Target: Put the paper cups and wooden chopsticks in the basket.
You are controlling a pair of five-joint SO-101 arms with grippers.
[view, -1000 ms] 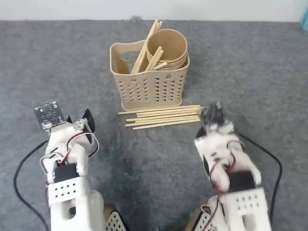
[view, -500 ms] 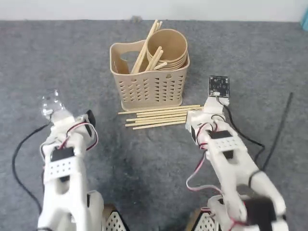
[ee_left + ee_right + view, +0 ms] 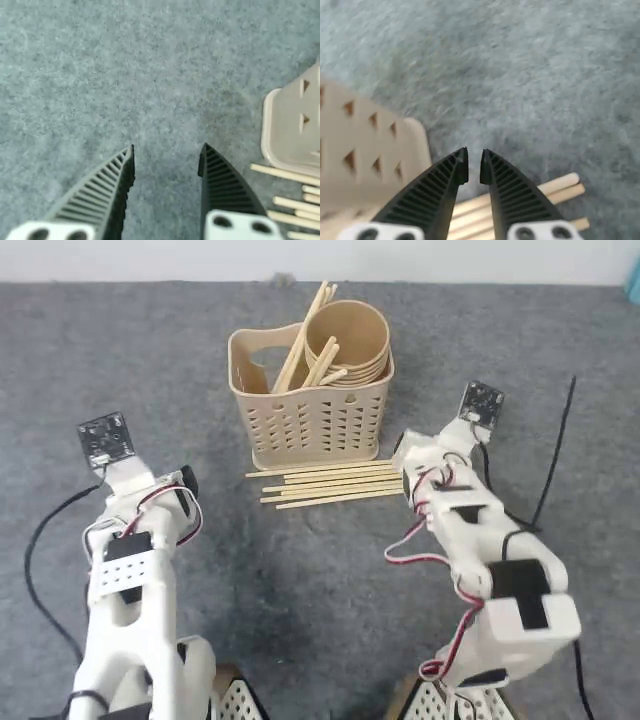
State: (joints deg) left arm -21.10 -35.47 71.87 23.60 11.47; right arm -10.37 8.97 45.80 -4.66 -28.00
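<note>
Bench (image 3: 110, 360): grey, carpet-like surface.

Beige perforated plastic basket (image 3: 312, 420): upright at the far middle of the bench. A stack of brown paper cups (image 3: 350, 338) sits in the compartment on the right arm's side. Several wooden chopsticks (image 3: 303, 335) lean inside, their tips above the rim.

Loose wooden chopsticks (image 3: 330, 483): a bundle lying flat on the bench just in front of the basket, roughly parallel to its front wall, outside it.

Left end effector (image 3: 167, 149): jaws about half open, gripping nothing, above bare bench. It is to the left of the basket, whose corner and the loose chopstick ends are off to one side.

Right end effector (image 3: 473, 159): jaws drawn almost together with a thin gap, gripping nothing. It sits just above the right-hand ends of the loose chopsticks, beside the basket's corner.
</note>
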